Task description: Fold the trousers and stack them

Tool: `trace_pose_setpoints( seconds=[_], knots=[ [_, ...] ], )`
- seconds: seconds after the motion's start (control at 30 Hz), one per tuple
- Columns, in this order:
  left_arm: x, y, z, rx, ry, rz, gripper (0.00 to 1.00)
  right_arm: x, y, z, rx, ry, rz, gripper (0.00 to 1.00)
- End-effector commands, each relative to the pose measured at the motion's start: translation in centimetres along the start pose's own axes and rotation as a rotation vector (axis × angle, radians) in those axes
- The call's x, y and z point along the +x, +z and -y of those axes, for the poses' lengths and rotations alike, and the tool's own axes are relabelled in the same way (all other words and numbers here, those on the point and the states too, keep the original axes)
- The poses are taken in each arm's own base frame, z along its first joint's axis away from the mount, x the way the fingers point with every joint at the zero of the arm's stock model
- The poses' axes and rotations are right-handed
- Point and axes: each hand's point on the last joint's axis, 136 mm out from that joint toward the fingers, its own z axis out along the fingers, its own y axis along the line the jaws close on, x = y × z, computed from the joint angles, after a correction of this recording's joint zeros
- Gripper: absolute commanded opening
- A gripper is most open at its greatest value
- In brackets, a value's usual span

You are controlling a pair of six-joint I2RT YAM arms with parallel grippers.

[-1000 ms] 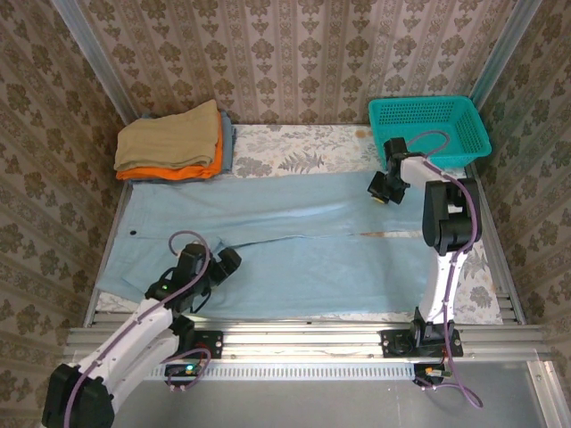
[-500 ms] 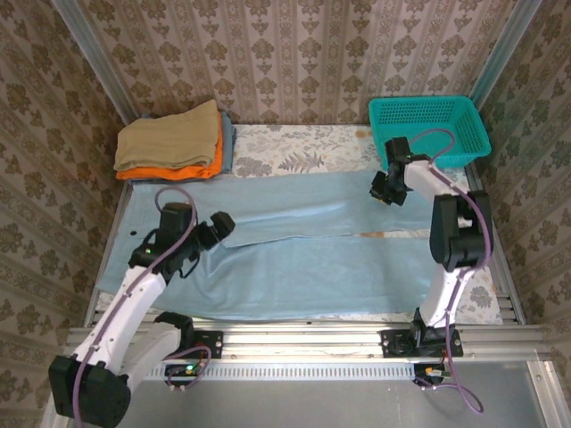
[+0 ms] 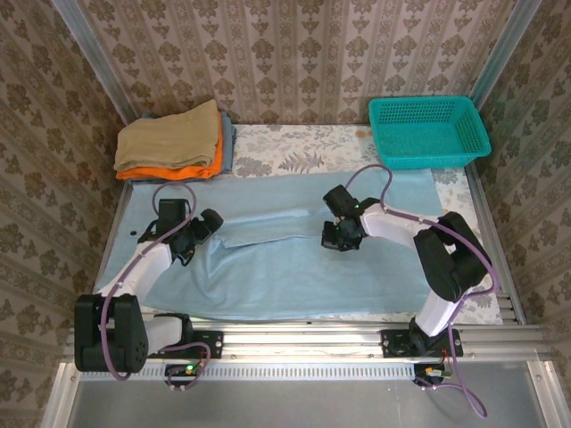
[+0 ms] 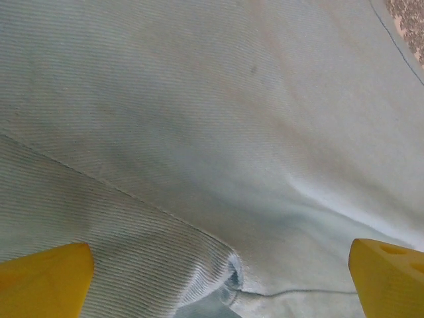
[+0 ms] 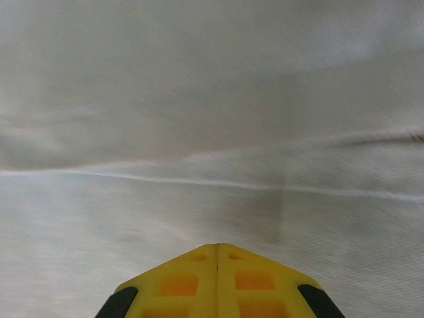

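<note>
The trousers (image 3: 277, 267) lie spread flat over most of the tabletop (image 3: 294, 153), waist toward the left edge and the two long legs running toward the right edge, the far leg ending just in front of the teal basket (image 3: 428, 134) that sits in the far right corner. In the far left corner a tan folded garment (image 3: 169, 138) rests on an orange folded garment (image 3: 192, 167), and the stack's near edge is just beside the far edge of the trousers. The left claw (image 3: 203, 226) is low over the left part of the trousers, near the waist. In the left wrist view the left claw (image 4: 215, 278) has its yellow fingers (image 4: 43, 278) standing far apart with pale ribbed cloth (image 4: 199, 132) between them. A hemmed fold edge runs across that cloth and comes to a small bunched corner midway between the tips. The right claw (image 3: 337, 239) is down on the middle of the trousers, roughly where the two legs lie side by side. The right wrist view shows the right claw (image 5: 217, 255) with both yellow fingers pressed together tip to tip above smooth blue cloth (image 5: 199, 99) crossed by a thin pale crease. Whether any fabric is pinched between them cannot be made out.
</note>
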Motion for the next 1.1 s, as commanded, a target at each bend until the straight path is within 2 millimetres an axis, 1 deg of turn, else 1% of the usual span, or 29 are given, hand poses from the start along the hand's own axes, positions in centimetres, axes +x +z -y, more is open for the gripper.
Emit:
trace_pose_setpoints(
  seconds=[0.0, 0.03, 0.1, 0.17, 0.23, 0.33, 0.43, 0.53, 0.6, 0.7, 0.77, 0.83, 0.9, 0.93, 1.0, 1.07],
  knots=[
    [-0.4, 0.4, -1.2, -0.011, -0.027, 0.044, 0.99, 1.5, 0.4, 3.0, 0.080, 0.056, -0.034, 0.00],
    [0.0, 0.5, -1.6, -0.016, -0.035, 0.042, 0.99, 2.2, 0.4, 4.2, 0.110, 0.070, -0.060, 0.00],
    [1.2, 0.8, -2.8, -0.039, -0.068, 0.020, 0.98, 3.1, 0.5, 6.2, 0.116, 0.130, -0.098, 0.00],
    [2.3, 0.9, -3.3, -0.038, -0.083, 0.002, 0.97, 3.5, 0.4, 7.9, 0.089, 0.208, -0.126, 0.00],
    [3.4, 0.7, -3.9, -0.064, -0.066, 0.000, 0.96, 3.4, 0.1, 9.8, 0.088, 0.270, -0.130, 0.00],
    [5.7, 0.5, -4.2, -0.095, -0.046, -0.009, 0.96, 2.5, -0.6, 10.2, 0.021, 0.325, -0.133, 0.00],
    [7.6, 0.2, -4.0, -0.090, -0.066, -0.038, 0.95, 1.2, -1.4, 10.5, 0.025, 0.346, -0.120, 0.00],
    [8.6, -0.8, -3.9, -0.086, -0.075, -0.040, 0.95, -0.2, -2.5, 11.7, 0.067, 0.360, -0.093, 0.00],
    [8.9, -1.5, -3.8, -0.074, -0.071, -0.033, 0.95, -1.2, -3.3, 12.3, 0.051, 0.383, -0.071, 0.00],
    [7.7, -3.1, -3.0, -0.047, -0.055, 0.015, 0.95, -2.7, -4.7, 12.1, 0.031, 0.372, -0.038, 0.00],
    [6.6, -4.0, -1.7, -0.010, -0.040, 0.044, 0.95, -3.8, -5.9, 11.4, 0.008, 0.350, -0.004, 0.00],
    [5.3, -4.5, -0.2, 0.017, -0.015, 0.068, 0.95, -5.2, -7.3, 11.2, 0.017, 0.337, 0.050, 0.00],
    [3.8, -4.4, 1.4, 0.040, 0.019, 0.082, 0.95, -6.6, -8.1, 11.0, 0.014, 0.333, 0.102, 0.01],
    [2.7, -4.3, 2.2, 0.048, 0.033, 0.089, 0.95, -7.5, -8.2, 10.9, 0.017, 0.332, 0.119, 0.02],
    [0.5, -3.6, 3.4, 0.050, 0.042, 0.097, 0.95, -9.1, -8.1, 10.5, 0.019, 0.328, 0.124, 0.02],
    [-1.8, -2.9, 5.2, 0.077, 0.045, 0.105, 0.95, -10.7, -7.4, 10.5, 0.024, 0.336, 0.134, 0.02]
  ],
)
